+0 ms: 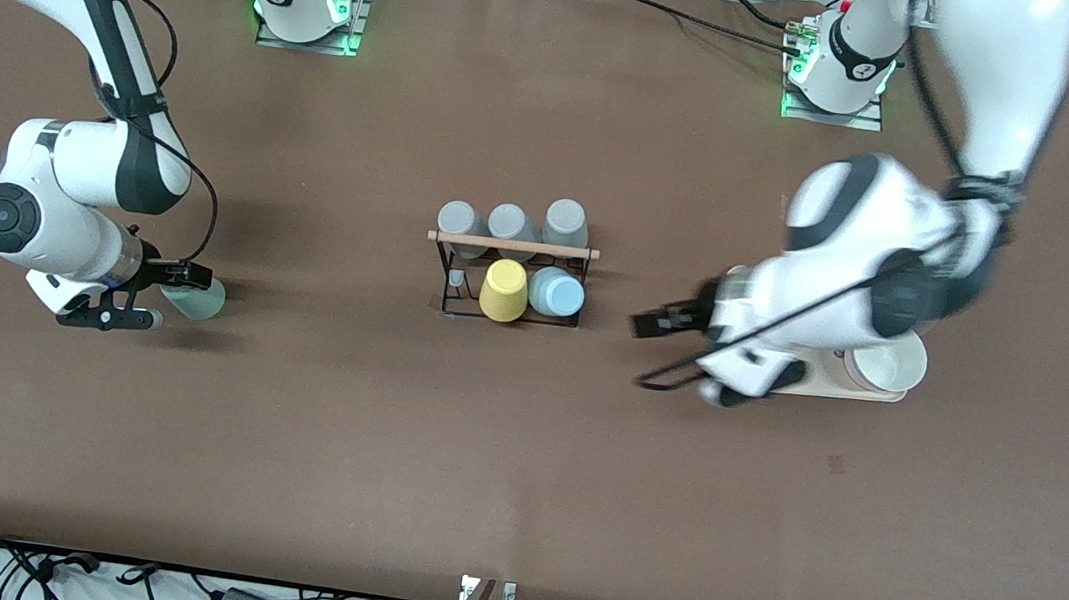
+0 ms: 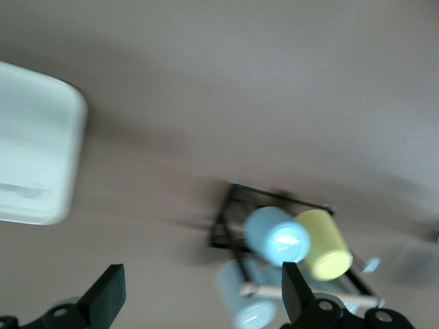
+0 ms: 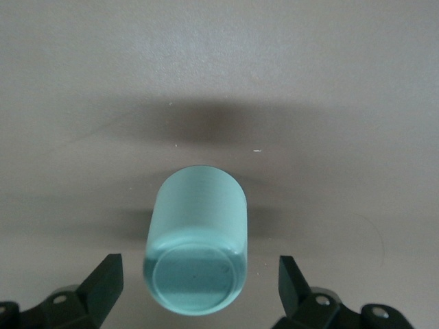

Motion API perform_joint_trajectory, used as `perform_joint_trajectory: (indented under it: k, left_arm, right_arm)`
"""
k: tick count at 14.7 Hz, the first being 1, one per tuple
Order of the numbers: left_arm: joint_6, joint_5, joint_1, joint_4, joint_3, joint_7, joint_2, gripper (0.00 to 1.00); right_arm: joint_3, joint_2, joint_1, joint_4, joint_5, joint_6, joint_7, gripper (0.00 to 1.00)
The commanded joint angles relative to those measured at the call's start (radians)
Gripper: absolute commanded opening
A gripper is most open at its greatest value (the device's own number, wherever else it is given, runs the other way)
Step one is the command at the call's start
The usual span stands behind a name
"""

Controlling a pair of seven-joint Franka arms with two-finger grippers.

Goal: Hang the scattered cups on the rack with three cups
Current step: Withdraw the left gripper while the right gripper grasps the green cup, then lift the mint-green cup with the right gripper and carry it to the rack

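The right gripper (image 1: pixel 161 296) sits low at the right arm's end of the bench (image 1: pixel 514 479), jaws open around the mint green cup (image 1: pixel 197 299), which stands upside down between the fingers without visible contact. The left gripper (image 1: pixel 651 352) hangs over the bench near the cream tray (image 1: pixel 871 394), jaws open and empty. The rack (image 1: pixel 508 282) stands mid-bench, carrying the light blue cup (image 1: pixel 556 292) beside a yellow cup (image 1: pixel 504 291). Three grey cups (image 1: pixel 510 224) hang on its farther row.
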Motion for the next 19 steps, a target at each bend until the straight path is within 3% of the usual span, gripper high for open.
perform_joint_trajectory:
  k: [1,2,5,7,10,12,15,17,19]
  left_arm:
    - [-0.091,0.024,0.097,-0.028,-0.001,0.157,-0.088,1.0]
    - [-0.123,0.049,0.111,-0.028,0.003,0.202,-0.103,1.0]
    - [-0.148,0.303,0.12,-0.025,-0.004,0.259,-0.168,1.0]
    - [-0.151,0.349,0.12,-0.025,0.003,0.339,-0.199,1.0]
    - [-0.224,0.351,0.157,-0.025,0.005,0.382,-0.202,1.0]
    - [-0.224,0.334,0.191,-0.04,-0.006,0.46,-0.217,1.0]
    - [-0.194,0.333,0.193,-0.182,-0.017,0.449,-0.339,1.0]
    - [-0.079,0.333,0.205,-0.326,-0.024,0.422,-0.421,1.0]
    - [-0.042,0.343,0.229,-0.358,-0.02,0.396,-0.438,1.0]
  right_arm:
    - [0.009,-0.01,-0.014,-0.02,-0.012,0.014,-0.018,1.0]
    - [0.009,-0.008,-0.014,-0.02,-0.012,0.013,-0.018,0.9]
    - [0.011,-0.008,-0.008,-0.02,-0.011,0.005,-0.017,0.55]
    - [0.013,-0.01,-0.003,-0.018,-0.011,0.004,-0.017,0.37]
    - [0.032,-0.033,0.006,0.018,-0.008,-0.022,-0.015,0.32]
    - [0.058,-0.04,0.018,0.102,0.0,-0.131,-0.007,0.32]
    - [0.074,-0.037,0.073,0.254,0.011,-0.307,0.058,0.32]
    - [0.074,-0.036,0.125,0.323,0.056,-0.384,0.123,0.32]
    - [0.074,-0.036,0.185,0.388,0.113,-0.449,0.205,0.32]
